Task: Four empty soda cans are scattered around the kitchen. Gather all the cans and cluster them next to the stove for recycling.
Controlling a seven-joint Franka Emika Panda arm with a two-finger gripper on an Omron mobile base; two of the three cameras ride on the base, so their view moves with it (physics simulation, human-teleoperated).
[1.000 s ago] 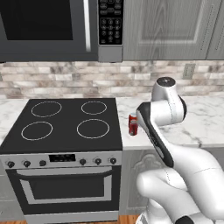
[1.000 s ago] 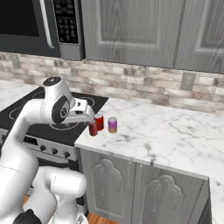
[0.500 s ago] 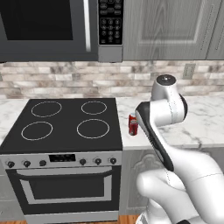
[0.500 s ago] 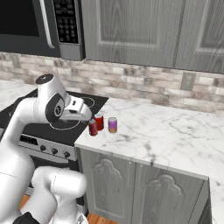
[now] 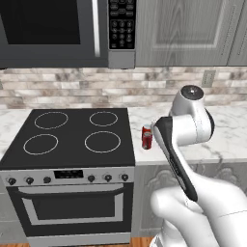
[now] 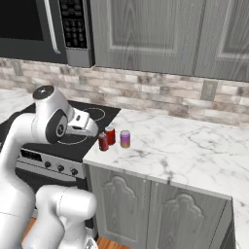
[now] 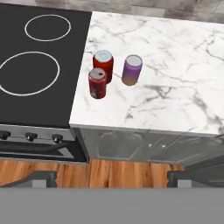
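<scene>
My gripper (image 7: 111, 177) hangs with its fingers spread wide apart and nothing between them, low in the hand view. Up the frame, two red soda cans (image 7: 97, 82) (image 7: 103, 64) stand touching on the white marble counter (image 7: 175, 92), just beside the stove (image 7: 39, 83) at left. A purple can (image 7: 131, 69) stands just right of them.

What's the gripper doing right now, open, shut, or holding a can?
Gripper: open, jaws spread wide and holding nothing; it sits above the floor in front of the counter edge, apart from the soda cans.
</scene>
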